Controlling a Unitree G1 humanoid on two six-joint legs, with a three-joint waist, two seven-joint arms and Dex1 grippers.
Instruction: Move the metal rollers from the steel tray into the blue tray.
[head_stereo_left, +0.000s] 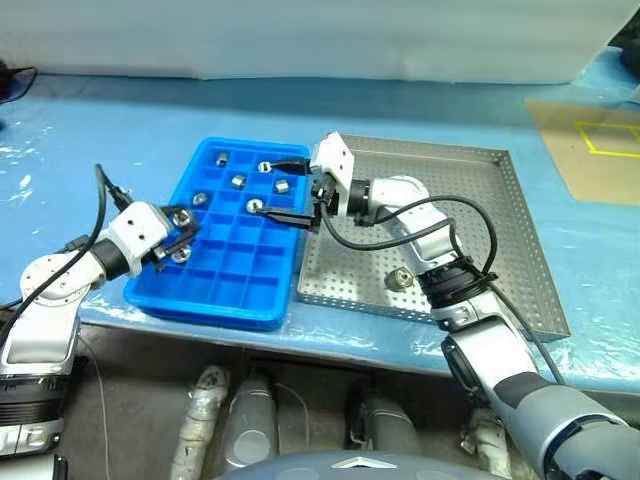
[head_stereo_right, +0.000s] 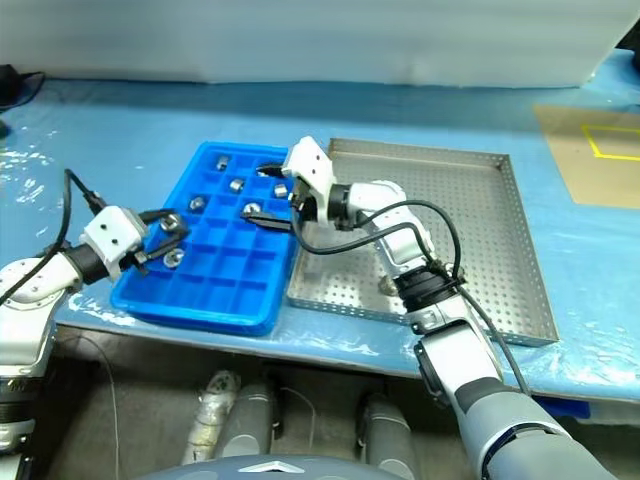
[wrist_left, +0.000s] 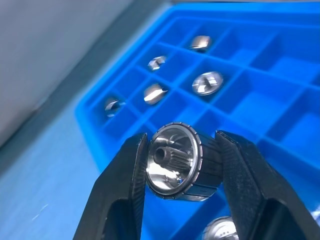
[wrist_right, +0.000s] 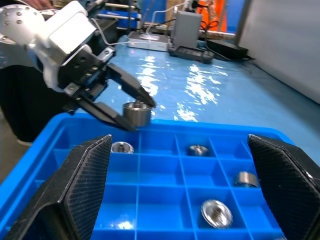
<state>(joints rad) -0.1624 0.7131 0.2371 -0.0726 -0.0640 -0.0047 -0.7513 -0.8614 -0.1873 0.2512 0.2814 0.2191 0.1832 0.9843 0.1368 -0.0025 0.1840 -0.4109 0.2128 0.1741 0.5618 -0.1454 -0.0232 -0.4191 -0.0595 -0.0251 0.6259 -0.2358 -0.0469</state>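
Pinching one of the metal rollers (wrist_left: 175, 162), the left gripper (head_stereo_left: 181, 236) hangs over the blue tray's (head_stereo_left: 222, 300) left edge. Right gripper (head_stereo_left: 286, 188) is spread wide and empty above the same tray's far-right cells. One roller (head_stereo_left: 398, 279) sits in the steel tray (head_stereo_left: 500, 230) beside it.

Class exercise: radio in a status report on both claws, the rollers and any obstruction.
Left claw shut on a roller over the blue tray. Right claw open, empty. One roller left in the steel tray. Nothing blocking.

Blue table cover (head_stereo_left: 120, 120); brown cardboard (head_stereo_left: 590, 150) at far right
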